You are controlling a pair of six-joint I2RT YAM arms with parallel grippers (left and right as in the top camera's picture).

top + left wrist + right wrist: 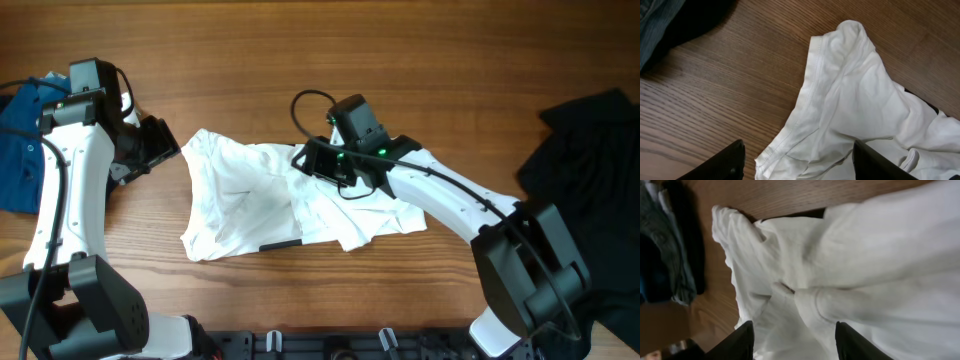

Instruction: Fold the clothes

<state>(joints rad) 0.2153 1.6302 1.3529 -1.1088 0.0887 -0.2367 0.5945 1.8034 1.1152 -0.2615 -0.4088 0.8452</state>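
Note:
The white T-shirt (250, 205) lies crumpled on the wooden table at the centre. A bit of its black print shows at the front edge (281, 245). My left gripper (168, 148) is open at the shirt's far left corner. In the left wrist view its fingers (800, 167) straddle a stitched hem edge of the shirt (850, 100) without closing on it. My right gripper (312, 160) is open over the shirt's upper middle. In the right wrist view its fingers (795, 342) hover over bunched white cloth (840, 265).
A blue garment (20, 140) lies at the far left edge, next to my left arm. A black garment (590, 150) lies at the far right. Bare wood runs along the back (300, 50).

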